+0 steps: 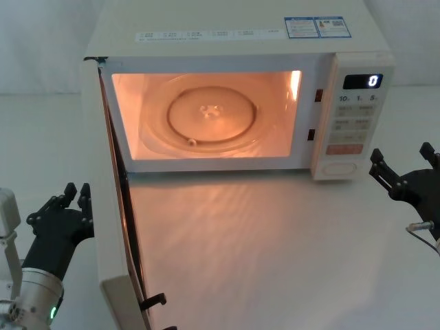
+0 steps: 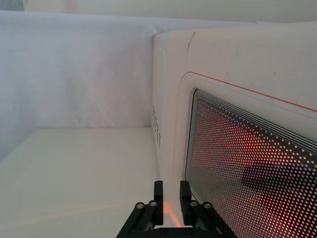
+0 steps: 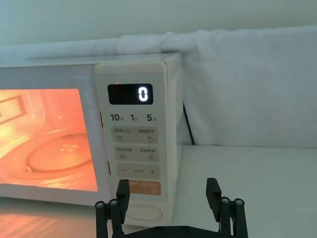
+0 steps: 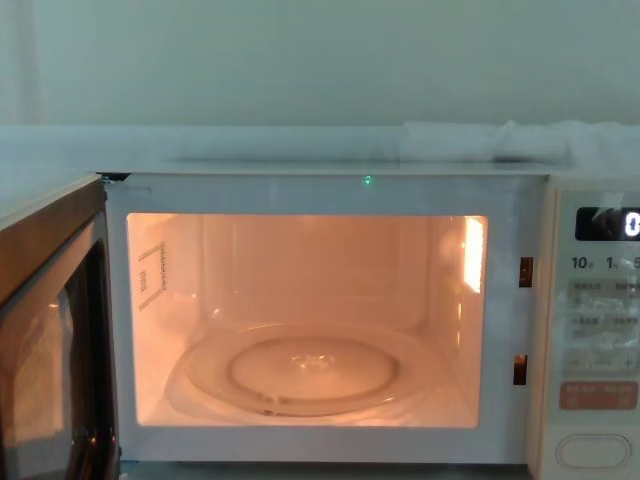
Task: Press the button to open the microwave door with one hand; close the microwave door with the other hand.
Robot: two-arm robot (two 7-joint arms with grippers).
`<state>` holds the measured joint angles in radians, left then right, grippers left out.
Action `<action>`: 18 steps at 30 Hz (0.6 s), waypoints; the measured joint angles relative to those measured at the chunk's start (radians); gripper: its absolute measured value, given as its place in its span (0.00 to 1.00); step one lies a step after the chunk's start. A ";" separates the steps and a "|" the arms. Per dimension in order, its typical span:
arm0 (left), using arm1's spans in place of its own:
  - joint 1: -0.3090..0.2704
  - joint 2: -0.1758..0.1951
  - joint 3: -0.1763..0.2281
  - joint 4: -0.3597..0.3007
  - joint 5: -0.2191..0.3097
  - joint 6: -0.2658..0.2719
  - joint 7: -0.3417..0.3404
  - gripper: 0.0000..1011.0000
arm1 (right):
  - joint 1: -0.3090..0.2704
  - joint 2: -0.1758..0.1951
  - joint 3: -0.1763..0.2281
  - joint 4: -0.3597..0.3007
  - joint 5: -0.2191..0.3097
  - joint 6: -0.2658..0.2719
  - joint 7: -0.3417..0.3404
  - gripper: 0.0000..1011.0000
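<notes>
The microwave point(image 1: 234, 89) is sitting at the back of the white table point(image 1: 275, 261) with its cavity lit orange and the glass turntable point(image 1: 213, 113) showing plainly — so the first half of the job is looking done. The microwave door point(image 1: 113, 227) is standing swung wide on its hinge at the robot's left, reaching forward toward the robot, its latch hooks poking out at the near edge. The display is reading 0.

The button point(image 3: 143, 213) is lying at the bottom of the keypad strip, under the orange-red key point(image 3: 140, 188). The right tool point(image 3: 168, 196) is hovering just in front of it, apart from the panel, its fingers spread wide and holding nothing. In the head view it is sitting off to the right of the panel, near the lower corner.

The left tool point(image 2: 171, 198) is waiting on the outer side of the open door, near the door's free end; its fingers are standing close together with a slim gap between them, gripping nothing. From its wrist camera the door's dotted window point(image 2: 252, 163) is filling the right side, and the fingertips are looking near the panel, though I cannot tell whether they are touching it.

What is left, as I judge it, is the closing — the left tool pushing the door round until it latches.
</notes>
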<state>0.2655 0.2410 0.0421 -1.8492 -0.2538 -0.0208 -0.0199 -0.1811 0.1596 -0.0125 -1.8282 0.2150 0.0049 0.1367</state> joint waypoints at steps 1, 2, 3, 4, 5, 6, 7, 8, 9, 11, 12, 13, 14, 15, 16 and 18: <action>0.000 0.000 0.000 0.000 0.000 0.000 0.000 0.19 | 0.000 0.000 0.000 0.000 0.000 0.000 0.000 0.99; 0.000 0.000 0.000 0.000 0.000 0.000 0.000 0.18 | 0.000 0.000 0.000 0.000 0.000 0.000 0.000 0.99; 0.000 0.000 0.000 0.000 0.000 0.000 0.000 0.13 | 0.000 0.000 0.000 0.000 0.000 0.000 0.000 0.99; 0.000 0.000 0.000 0.000 0.000 0.000 0.000 0.11 | 0.000 0.000 0.000 0.000 0.000 0.000 0.000 0.99; 0.000 0.000 0.000 0.000 0.000 0.000 0.000 0.10 | 0.000 0.000 0.000 0.000 0.000 0.000 0.000 0.99; 0.000 0.000 0.000 0.000 0.000 0.000 0.000 0.04 | 0.000 0.000 0.000 0.000 0.000 0.000 0.000 0.99; 0.000 0.000 0.000 0.000 0.000 0.000 0.000 0.02 | 0.000 0.000 0.000 0.000 0.000 0.000 0.000 0.99; 0.000 0.000 0.000 0.000 0.000 0.000 0.000 0.00 | 0.000 0.000 0.000 0.000 0.000 0.000 0.000 0.99; 0.000 0.000 0.000 0.000 0.000 0.000 0.000 0.00 | 0.000 0.000 0.000 0.000 0.000 0.000 0.000 0.99; 0.000 0.000 0.000 0.000 0.000 0.000 0.000 0.00 | 0.000 0.000 0.000 0.000 0.000 0.000 0.000 0.99; 0.000 0.000 0.000 0.000 0.000 0.000 0.000 0.00 | 0.000 0.000 0.000 0.000 0.000 0.000 0.000 0.99; 0.000 0.000 0.000 0.000 0.000 0.000 0.000 0.00 | 0.000 0.000 0.000 0.000 0.000 0.000 0.000 0.99; 0.000 0.000 0.000 0.000 0.000 0.000 0.000 0.00 | 0.000 0.000 0.000 0.000 0.000 0.000 0.000 0.99; 0.000 0.000 0.000 0.000 0.000 0.000 0.000 0.00 | 0.000 0.000 0.000 0.000 0.000 0.000 0.000 0.99; 0.000 0.000 0.000 0.000 0.000 0.000 0.000 0.00 | 0.000 0.000 0.000 0.000 0.000 0.000 0.000 0.99; 0.000 0.000 0.000 0.000 0.000 0.000 0.000 0.00 | 0.000 0.000 0.000 0.000 0.000 0.000 0.000 0.99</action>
<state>0.2655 0.2409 0.0421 -1.8492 -0.2538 -0.0208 -0.0199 -0.1811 0.1596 -0.0125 -1.8282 0.2150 0.0049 0.1367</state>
